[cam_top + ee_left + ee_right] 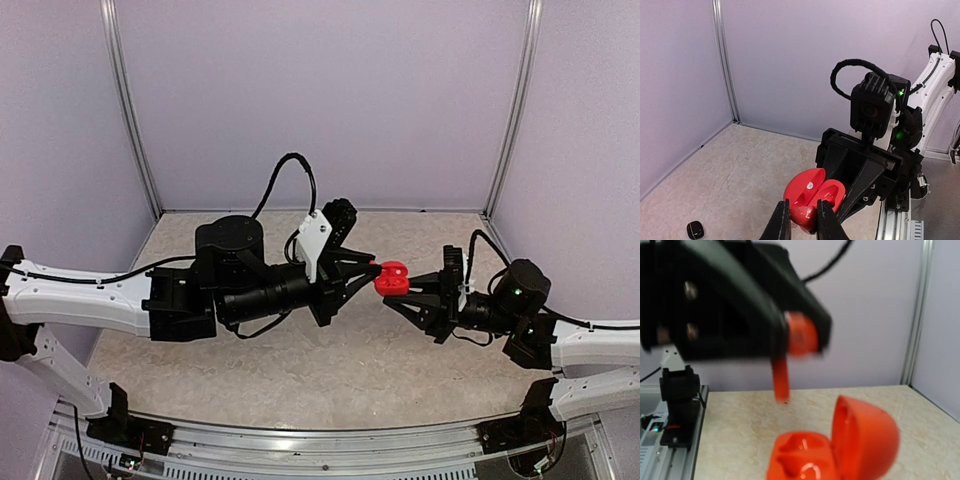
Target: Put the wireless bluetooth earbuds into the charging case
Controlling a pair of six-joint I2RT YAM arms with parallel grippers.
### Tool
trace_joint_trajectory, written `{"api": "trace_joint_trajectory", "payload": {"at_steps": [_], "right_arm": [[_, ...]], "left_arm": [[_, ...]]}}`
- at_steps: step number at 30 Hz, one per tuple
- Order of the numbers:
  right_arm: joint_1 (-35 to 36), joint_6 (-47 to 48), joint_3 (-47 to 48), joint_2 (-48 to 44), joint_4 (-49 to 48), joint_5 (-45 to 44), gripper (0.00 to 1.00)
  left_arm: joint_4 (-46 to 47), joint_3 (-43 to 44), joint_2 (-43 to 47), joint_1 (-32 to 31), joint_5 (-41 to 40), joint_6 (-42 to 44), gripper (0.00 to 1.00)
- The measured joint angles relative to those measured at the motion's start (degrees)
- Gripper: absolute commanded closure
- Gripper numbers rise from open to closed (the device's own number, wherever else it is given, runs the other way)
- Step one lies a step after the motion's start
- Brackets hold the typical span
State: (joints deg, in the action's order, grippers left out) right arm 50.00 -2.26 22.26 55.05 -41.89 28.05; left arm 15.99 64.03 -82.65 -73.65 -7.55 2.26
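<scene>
Left claw (803, 212) pinched shut on a red earbud (799, 335), poised over the open red charging case (805, 457).
Right claw (408, 290) clamps that case just beneath the left claw's tips, lid tipped back and sockets up, seemingly so the stem can drop straight in; a small black case (695, 229) lies well apart.

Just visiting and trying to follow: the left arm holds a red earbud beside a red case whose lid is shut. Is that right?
Not quite: the lid is open, not shut, as the right wrist view shows. The rest holds: the left gripper holds a red earbud beside the red case.
</scene>
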Motion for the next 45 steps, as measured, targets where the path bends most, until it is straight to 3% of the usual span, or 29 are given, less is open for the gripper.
{"api": "trace_joint_trajectory", "payload": {"at_steps": [45], "right_arm": [[2.0, 0.9, 1.8, 1.0, 0.2, -2.2, 1.00]], "left_arm": [[-0.3, 2.6, -3.5, -0.7, -0.9, 2.3, 0.92]]}}
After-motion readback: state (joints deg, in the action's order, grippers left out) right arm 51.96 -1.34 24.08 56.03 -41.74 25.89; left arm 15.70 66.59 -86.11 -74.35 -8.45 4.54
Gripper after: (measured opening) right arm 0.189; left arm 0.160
